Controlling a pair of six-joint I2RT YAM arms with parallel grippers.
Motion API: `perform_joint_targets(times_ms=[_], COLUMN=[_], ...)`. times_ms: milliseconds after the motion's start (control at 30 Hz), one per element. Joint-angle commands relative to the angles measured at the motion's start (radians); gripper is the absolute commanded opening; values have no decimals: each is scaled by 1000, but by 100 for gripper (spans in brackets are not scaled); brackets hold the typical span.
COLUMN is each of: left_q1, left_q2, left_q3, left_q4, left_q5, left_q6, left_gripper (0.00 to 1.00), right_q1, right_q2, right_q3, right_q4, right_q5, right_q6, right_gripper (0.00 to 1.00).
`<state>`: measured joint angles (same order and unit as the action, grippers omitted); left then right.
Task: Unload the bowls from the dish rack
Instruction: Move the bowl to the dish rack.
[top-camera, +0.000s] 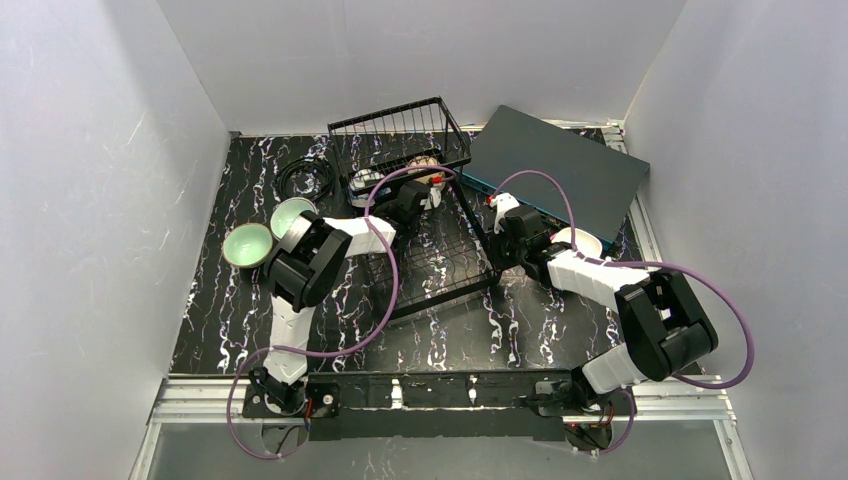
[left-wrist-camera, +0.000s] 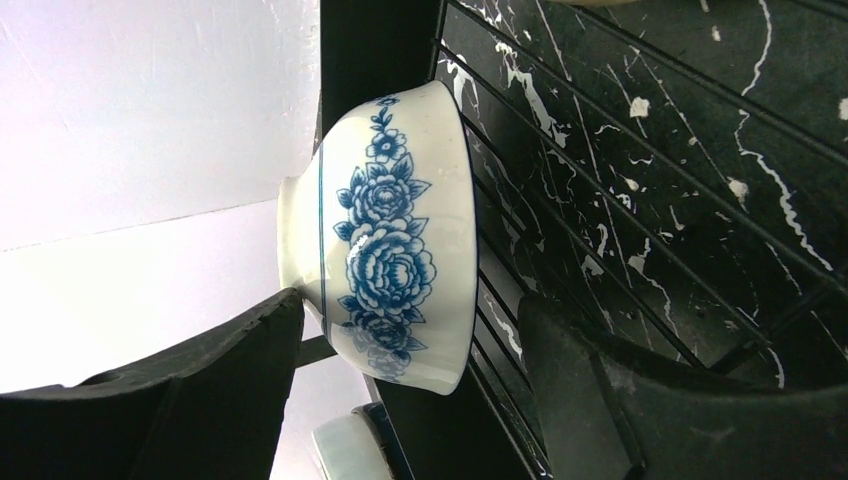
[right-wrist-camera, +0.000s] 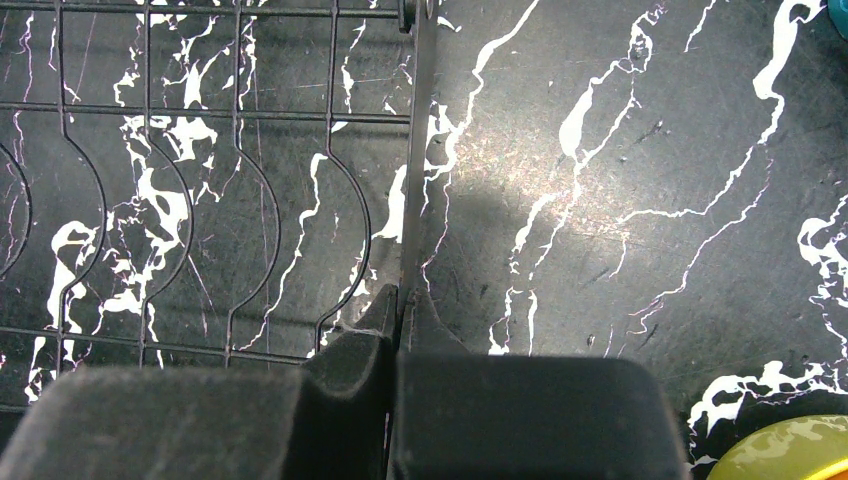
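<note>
light: bright, even, from above; white walls (top-camera: 90, 150) glow | shadow: soft dark patch on the surface (right-wrist-camera: 650, 250) above the fingers (right-wrist-camera: 520, 420) | glare: pale shiny spot on the surface; bowl (left-wrist-camera: 395, 240) gleams; wall behind bowl washed out white | blur: fingers fuzzy up close in wrist views; rack (right-wrist-camera: 200, 107) wires and top view sharp

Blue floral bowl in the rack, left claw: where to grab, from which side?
Blue-and-white bowl: likely clamp with one finger on the foot side and one on the mouth side, approaching from the bowl's side. Its mouth faces the dish rack wires close up. The open left claw faces it.
</note>
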<state>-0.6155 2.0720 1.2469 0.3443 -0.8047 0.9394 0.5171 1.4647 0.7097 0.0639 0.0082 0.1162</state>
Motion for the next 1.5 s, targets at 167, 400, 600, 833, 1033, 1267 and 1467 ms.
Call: perform_joint_targets(times_ms=[167,400,600,833,1033,1267,1467], left_q1=[15,-2,-9,-2,3,6,7], left_q2=[-69,-68,-64,-28,-20,-13,-26], left_q3=[-18,-25,-44,-29,-12,-5,18], left_q4=[75,89,96,96,94,32,-98], left_q5=[-19,-32,-42,-37,-28,-10,44], left_q6=[18,23,8,16,30,7,-74], left_gripper=[76,76,75,78,79,83,77], right_q1=[4,4,4,4,4,3,4], right_q2=[-29,-29,-27,-26,-21,-23,-21], right_q3=[-19,-18,-19,-19,-19,-19,-17], right_q4=[15,16,18,17,17,15,14], right_q5=[-150,-152,-155,-160,-171,-176,-181], right_q6=[-3,-3,-3,-3,-3,-4,-6], right_gripper=[1,1,1,1,1,1,1])
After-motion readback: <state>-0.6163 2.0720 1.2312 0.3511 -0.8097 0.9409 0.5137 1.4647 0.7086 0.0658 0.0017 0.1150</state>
